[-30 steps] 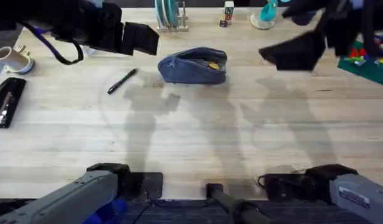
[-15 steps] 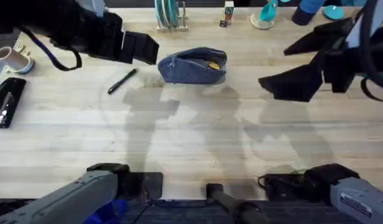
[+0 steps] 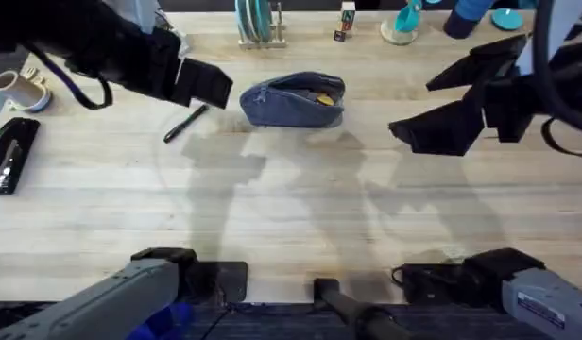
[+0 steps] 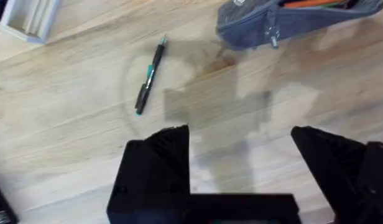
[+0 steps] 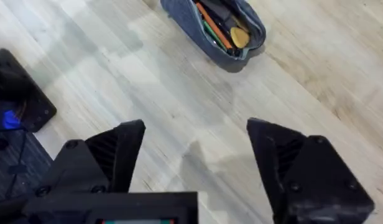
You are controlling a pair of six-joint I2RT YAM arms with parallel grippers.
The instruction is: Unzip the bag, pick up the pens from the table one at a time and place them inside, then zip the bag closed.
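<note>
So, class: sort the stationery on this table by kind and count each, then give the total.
Pouches: 1, the bag, unzipped
Pens on the table: 1, the pen
Staplers: 1, the stapler
Total: 3

Blue-grey bag (image 3: 293,100), black pen (image 3: 185,124), pale-grained table (image 3: 291,208), black claws.

pen (image 3: 185,123) left of bag (image 3: 293,100), both on table (image 3: 291,198)

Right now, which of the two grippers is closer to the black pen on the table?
The left gripper, open above the table, beside the pen. The right gripper hangs past the pouch.
</note>
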